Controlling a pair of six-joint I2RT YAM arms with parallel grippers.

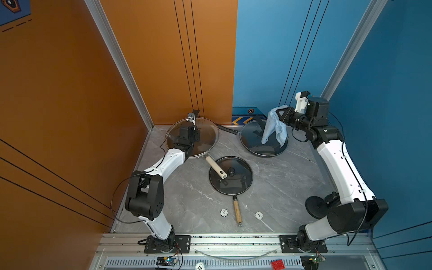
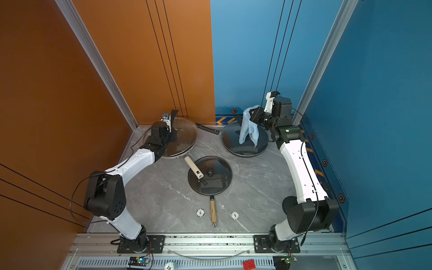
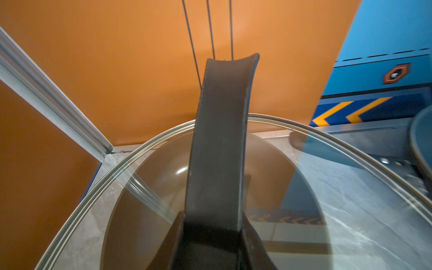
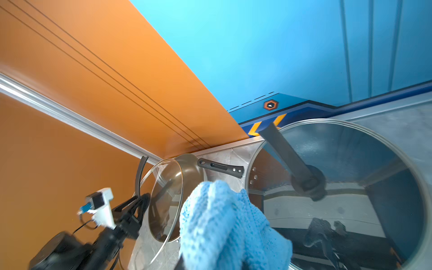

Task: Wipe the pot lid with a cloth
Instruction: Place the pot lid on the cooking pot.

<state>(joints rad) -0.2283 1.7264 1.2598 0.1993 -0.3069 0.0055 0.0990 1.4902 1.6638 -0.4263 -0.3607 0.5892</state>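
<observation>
Upper left of centre in both top views, the left gripper (image 3: 214,231) is clamping its jaws on the black arched strap handle (image 3: 219,140) of a large round clear glass lid (image 1: 205,138) with a metal rim. The glass lid is tilting up over a brown round pan (image 4: 187,168); whether its lower edge is touching the pan cannot be told. A cream tube-shaped handle (image 1: 216,167) is running from that pan toward frame centre, and its tip is overlapping the middle pan in the picture.

At centre, a black round frying pan (image 1: 243,189) is sitting under its own glass cover with a black knob (image 1: 231,171), wooden handle (image 1: 237,211) pointing to the bottom of the frame. Two white round chips (image 1: 224,212) (image 1: 258,215) are lying either side of that handle on the grey marble tabletop (image 1: 280,187).

Right of centre, a dark round covered pan (image 1: 264,153) is sitting near the back wall. A soft light-blue cloth (image 1: 274,128) is hanging above it, two ends drooping; contact with the cover cannot be told. The right gripper (image 1: 280,115) is pinching its jaws together on the cloth's top fold. The cloth is hanging well apart from the glass lid.
</observation>
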